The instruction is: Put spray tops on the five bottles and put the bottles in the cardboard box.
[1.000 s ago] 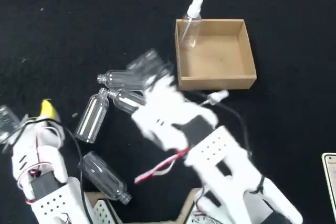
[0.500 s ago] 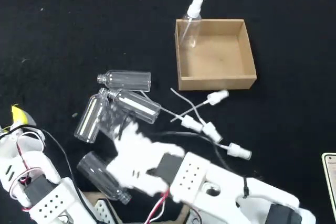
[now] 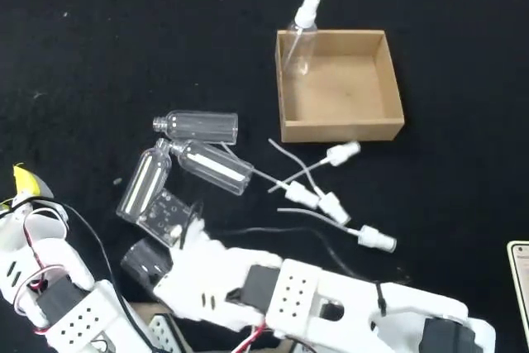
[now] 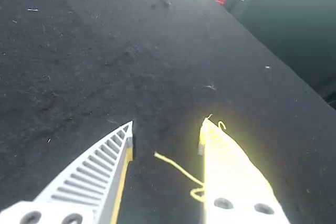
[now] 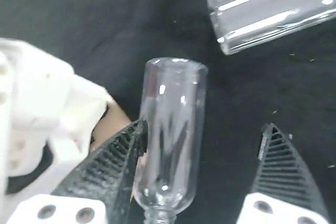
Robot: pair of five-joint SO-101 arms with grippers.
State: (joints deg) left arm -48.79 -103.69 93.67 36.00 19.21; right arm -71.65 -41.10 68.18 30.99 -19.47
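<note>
The right gripper [image 5: 205,129] has swung back from the cardboard box [image 3: 343,130] to the near-edge capless bottle [image 5: 170,135]; jaws spread wide, it straddles the bottle, which lies lengthwise between them, against one, neck toward the wrist

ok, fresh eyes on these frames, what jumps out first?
The right arm sprawls low across the near side, its pincer open around a clear bottle lying on the black cloth. Farther back, the cardboard box holds one capped bottle standing in a far corner. Loose spray tops lie scattered in front of it.
</note>
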